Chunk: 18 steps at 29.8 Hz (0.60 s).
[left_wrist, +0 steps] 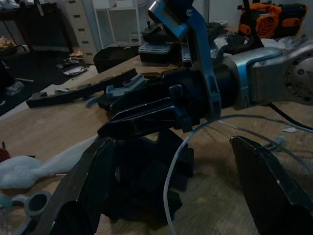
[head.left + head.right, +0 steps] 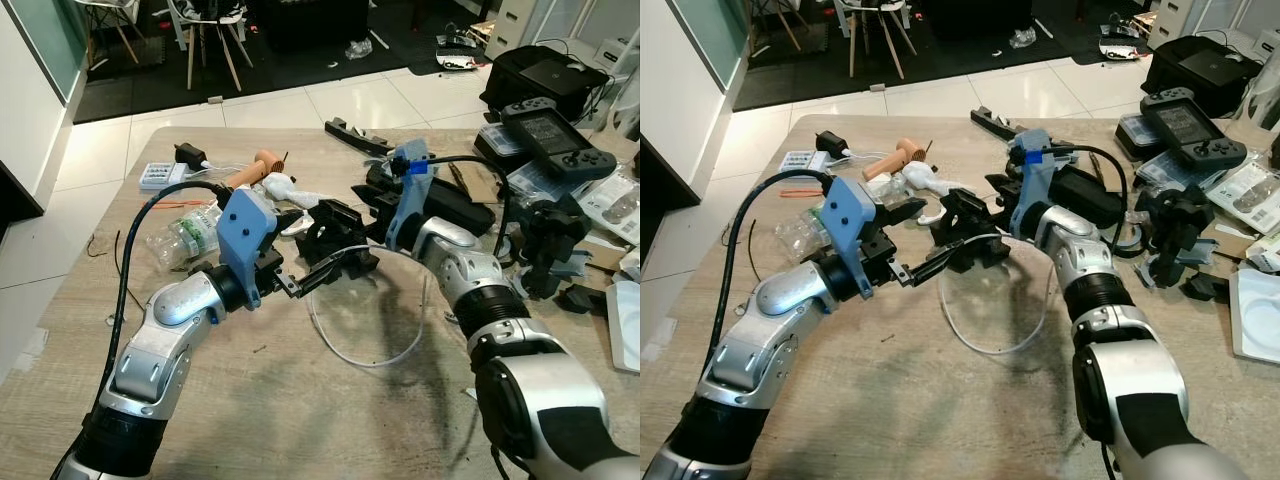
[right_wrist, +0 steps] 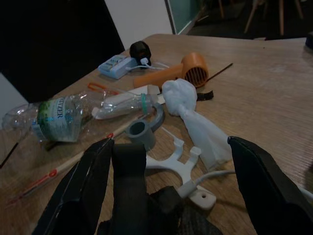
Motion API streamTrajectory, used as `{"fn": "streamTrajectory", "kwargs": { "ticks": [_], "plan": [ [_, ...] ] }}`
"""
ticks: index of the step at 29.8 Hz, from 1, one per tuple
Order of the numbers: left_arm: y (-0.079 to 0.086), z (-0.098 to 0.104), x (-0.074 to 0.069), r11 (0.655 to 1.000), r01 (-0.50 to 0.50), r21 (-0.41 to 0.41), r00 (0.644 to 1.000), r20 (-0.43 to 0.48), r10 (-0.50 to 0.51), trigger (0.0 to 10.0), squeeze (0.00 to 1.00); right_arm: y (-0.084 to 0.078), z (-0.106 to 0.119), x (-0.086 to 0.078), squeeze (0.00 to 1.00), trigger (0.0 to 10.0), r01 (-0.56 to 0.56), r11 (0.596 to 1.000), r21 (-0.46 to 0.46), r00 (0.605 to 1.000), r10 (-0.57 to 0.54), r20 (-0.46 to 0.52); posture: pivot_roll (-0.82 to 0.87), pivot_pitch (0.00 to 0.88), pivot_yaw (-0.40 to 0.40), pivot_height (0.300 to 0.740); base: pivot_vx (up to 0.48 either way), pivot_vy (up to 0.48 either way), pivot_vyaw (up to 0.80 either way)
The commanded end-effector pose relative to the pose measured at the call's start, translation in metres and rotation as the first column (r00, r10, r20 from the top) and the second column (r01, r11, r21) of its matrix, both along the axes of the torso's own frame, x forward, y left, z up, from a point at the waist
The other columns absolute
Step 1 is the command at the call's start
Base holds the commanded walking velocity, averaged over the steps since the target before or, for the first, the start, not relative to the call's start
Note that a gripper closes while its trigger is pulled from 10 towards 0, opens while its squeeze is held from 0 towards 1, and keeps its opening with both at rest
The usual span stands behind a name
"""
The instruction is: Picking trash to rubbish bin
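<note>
My left gripper (image 2: pixel 310 278) and right gripper (image 2: pixel 352 215) both gape open, empty. Between them: clear tube (image 2: pixel 345 350), black part (image 2: pixel 335 225) on table (image 2: pixel 300 410).

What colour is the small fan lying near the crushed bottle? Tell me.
Orange, both handle and round grille; the small fan shows best in the right wrist view.

The two eye views look forward and down from the robot's head onto a wooden table (image 2: pixel 300 420), with tiled floor beyond its far edge. The left wrist view sits low and close, facing across to the right gripper (image 1: pixel 142 120) and far-right clutter. The right wrist view faces left, close over the plastic bottle (image 3: pixel 58 117) and orange tool (image 3: pixel 188 68), which both eye views also show.
</note>
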<state>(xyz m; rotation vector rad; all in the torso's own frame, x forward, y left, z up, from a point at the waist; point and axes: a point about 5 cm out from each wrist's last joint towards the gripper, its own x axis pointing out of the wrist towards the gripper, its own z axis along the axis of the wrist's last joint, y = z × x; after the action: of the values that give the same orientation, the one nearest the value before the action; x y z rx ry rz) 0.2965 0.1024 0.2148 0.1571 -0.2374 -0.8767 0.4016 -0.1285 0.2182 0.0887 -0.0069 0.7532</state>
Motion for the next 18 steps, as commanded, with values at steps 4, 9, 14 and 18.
{"fn": "streamTrajectory", "kwargs": {
  "ticks": [4, 9, 14, 18],
  "plan": [
    [0.0016, -0.0035, -0.0024, 1.0, 0.004, 0.021, 1.0, -0.014, -0.004, 10.0, 0.0, 0.0046, -0.0088, -0.0002, 0.0, 10.0, -0.051, 0.995, -0.085, 0.997, 0.046, -0.07, 0.02, 0.191, 0.085, 0.74, 0.0, 0.0, 0.0],
    [0.0013, -0.0038, -0.0024, 1.0, 0.003, 0.02, 1.0, -0.015, -0.003, 10.0, 0.0, 0.0026, -0.0092, 0.0012, 0.0, 2.6, -0.035, 0.997, -0.072, 0.996, 0.029, -0.082, 0.02, 0.189, 0.082, 0.74, 0.0, 0.0, 0.0],
    [0.0013, -0.0038, -0.0024, 1.0, 0.002, 0.02, 1.0, -0.014, -0.002, 10.0, 0.0, -0.0003, -0.0081, 0.002, 0.0, 0.0, -0.025, 0.998, -0.051, 0.996, 0.02, -0.087, 0.02, 0.187, 0.083, 0.74, 0.0, 0.0, 0.0],
    [0.001, -0.0034, -0.0017, 1.0, 0.002, 0.018, 1.0, -0.011, -0.001, 10.0, 0.0, -0.0031, -0.0039, 0.0036, 0.0, 0.0, -0.002, 1.0, -0.028, 0.997, 0.0, -0.077, 0.02, 0.184, 0.086, 0.74, 0.0, 0.0, 0.0]
  ]
}}
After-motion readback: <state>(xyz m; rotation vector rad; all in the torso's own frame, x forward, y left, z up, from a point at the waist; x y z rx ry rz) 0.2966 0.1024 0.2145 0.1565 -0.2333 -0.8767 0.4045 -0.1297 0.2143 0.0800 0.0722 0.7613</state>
